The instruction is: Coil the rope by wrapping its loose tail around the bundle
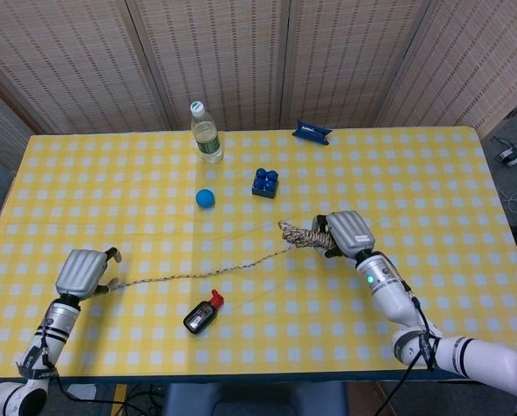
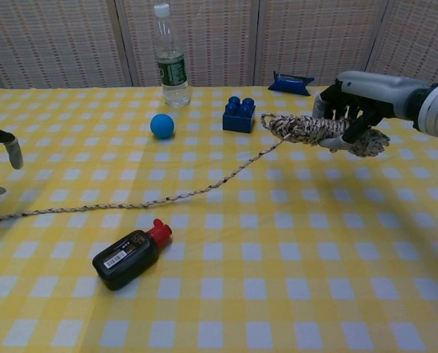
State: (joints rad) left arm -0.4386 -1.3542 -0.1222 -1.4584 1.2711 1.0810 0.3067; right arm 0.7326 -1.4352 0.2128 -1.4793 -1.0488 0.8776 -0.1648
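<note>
The rope bundle (image 2: 318,131) is sitting in the right hand (image 1: 346,234), lifted off the yellow checked tablecloth (image 1: 432,191) at the right-centre of the table. Its long axis is running roughly left to right across the robot's front, with one frayed end poking out past the fingers on the right in the chest view and the other end pointing left toward the blue building block (image 2: 239,115).

From that left end the loose tail (image 1: 206,274) is stretching in a long diagonal line down and to the robot's left, sagging onto the cloth, passing just above the small black bottle with a red cap (image 1: 203,315), and ending at the left hand (image 1: 82,272).

The right hand is gripping the bundle with fingers curled over it from above, its grey back facing up and the forearm reaching in from the lower right; a green light is glowing on the wrist.

The left hand is hovering low near the left edge of the table, back upward, fingers open above the tail's far end. It is not pinching the rope yet.

A clear plastic water bottle (image 2: 170,59) with a green label is standing upright at the far side; the writing on it is too small to read. The black bottle's white label shows a barcode but no legible text.
</note>
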